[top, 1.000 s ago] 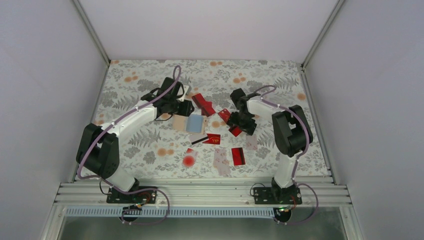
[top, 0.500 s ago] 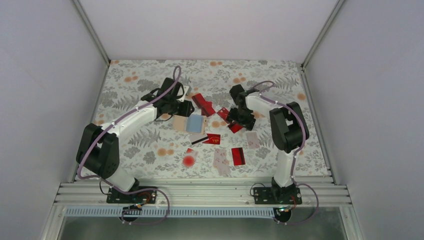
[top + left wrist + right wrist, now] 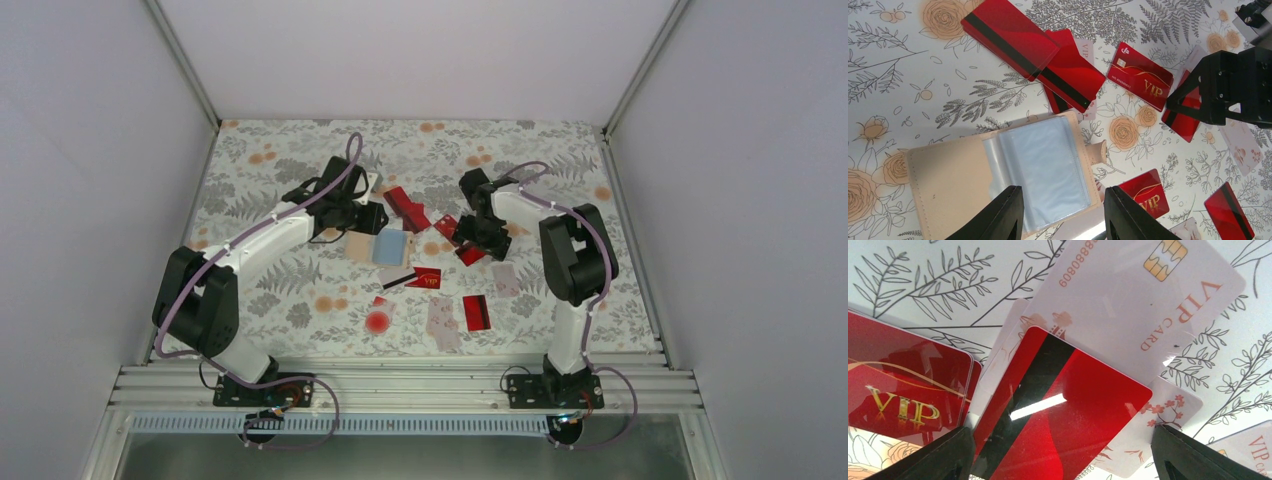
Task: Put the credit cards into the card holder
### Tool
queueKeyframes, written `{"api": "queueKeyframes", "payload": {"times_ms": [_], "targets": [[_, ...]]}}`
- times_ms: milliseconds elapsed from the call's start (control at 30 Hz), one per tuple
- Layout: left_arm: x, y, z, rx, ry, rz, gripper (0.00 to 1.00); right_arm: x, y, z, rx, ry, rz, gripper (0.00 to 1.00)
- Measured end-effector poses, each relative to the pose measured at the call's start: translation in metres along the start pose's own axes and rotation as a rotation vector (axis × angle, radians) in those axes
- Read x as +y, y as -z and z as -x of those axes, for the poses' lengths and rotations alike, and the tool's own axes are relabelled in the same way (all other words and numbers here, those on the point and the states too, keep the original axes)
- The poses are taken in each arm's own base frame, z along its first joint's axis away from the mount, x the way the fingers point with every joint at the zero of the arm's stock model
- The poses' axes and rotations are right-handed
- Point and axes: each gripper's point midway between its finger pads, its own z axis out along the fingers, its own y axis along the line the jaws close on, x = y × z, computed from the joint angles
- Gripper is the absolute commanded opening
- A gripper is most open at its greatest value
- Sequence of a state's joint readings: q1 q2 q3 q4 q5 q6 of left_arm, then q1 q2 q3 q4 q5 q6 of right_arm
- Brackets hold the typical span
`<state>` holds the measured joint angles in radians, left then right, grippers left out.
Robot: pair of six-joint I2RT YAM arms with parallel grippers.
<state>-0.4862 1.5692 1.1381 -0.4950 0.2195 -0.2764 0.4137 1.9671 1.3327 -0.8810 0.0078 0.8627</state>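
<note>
Nothing is filed yet, by my reading. The card holder (image 3: 948,185) lies open on the surface (image 3: 450,150), its clear sleeves (image 3: 1043,165) show only pale lining, and every one of the credit cards I can see is loose around it.

Nearest me, on my side of the holder, sit a round red blot (image 3: 377,322), overlapping pale cards (image 3: 441,322) and a red card (image 3: 476,312). Another pale card (image 3: 505,280) lies further right. Just beside the holder's near edge lie a white card with a black stripe (image 3: 397,279) and a red VIP card (image 3: 428,277), which touch each other.

My left tool (image 3: 1062,210) hangs over the holder, spread and carrying nothing. To the holder's right, my right tool (image 3: 1060,432) sits low over a small heap. Its fingers (image 3: 943,455) are spread either side of a red striped card (image 3: 1058,405), which lies on a white VIP card (image 3: 1148,295). I cannot tell whether they touch it.

Beyond the holder, two overlapping red striped cards (image 3: 1038,55) lie near its far edge.

So every card is left to do. The trouble I expect is the overlap: these are flat, glossy cards stacked on one another, so a pinch may drag a neighbour along. The sleeves also lie flat, with no open mouth showing.
</note>
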Motion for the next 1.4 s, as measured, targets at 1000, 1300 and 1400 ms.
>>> {"api": "queueKeyframes", "payload": {"times_ms": [1000,1300,1400], "targets": [[-0.001,0.002,0.002,-0.002,0.019,0.001,0.42,-0.036,0.008,0.000,-0.080,0.278,-0.079,0.74],[-0.001,0.002,0.002,-0.001,0.023,0.001,0.42,-0.011,0.037,0.005,-0.084,0.231,0.066,0.97],[0.000,0.002,0.002,-0.002,0.023,0.004,0.42,-0.006,0.037,0.001,-0.059,0.163,0.102,0.98]]}}
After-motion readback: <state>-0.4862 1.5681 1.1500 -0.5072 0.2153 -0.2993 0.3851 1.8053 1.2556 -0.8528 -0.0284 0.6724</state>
